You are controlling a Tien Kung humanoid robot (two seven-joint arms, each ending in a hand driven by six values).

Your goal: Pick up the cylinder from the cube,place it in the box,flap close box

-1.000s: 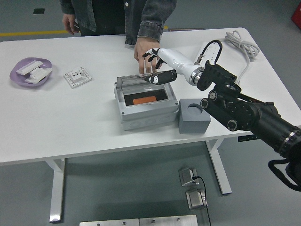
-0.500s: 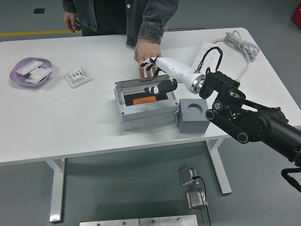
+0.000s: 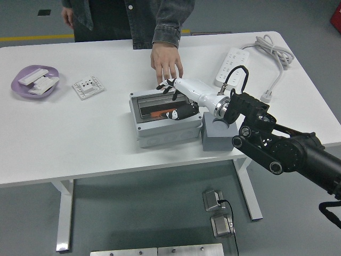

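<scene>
The grey box [image 3: 160,133] stands mid-table with its clear flap [image 3: 151,102] lowered almost flat over the opening. An orange piece [image 3: 157,114], apparently the cylinder, lies inside and shows through the flap. My right hand [image 3: 171,99] lies on the right part of the flap, fingers spread and holding nothing. The grey cube [image 3: 216,140] with a round hole stands just right of the box, its top mostly hidden by my wrist. A person's hand [image 3: 166,60] hovers just behind the box, not touching it.
A white power strip [image 3: 230,60] and its coiled cable [image 3: 274,50] lie at the back right. A white socket plate [image 3: 88,87] and a purple dish [image 3: 33,80] holding white parts sit at the left. The person stands at the far edge.
My right hand has moved down and left, pushing the flap from upright to nearly flat over the box. The person's hand has lifted off the flap and drawn back slightly.
</scene>
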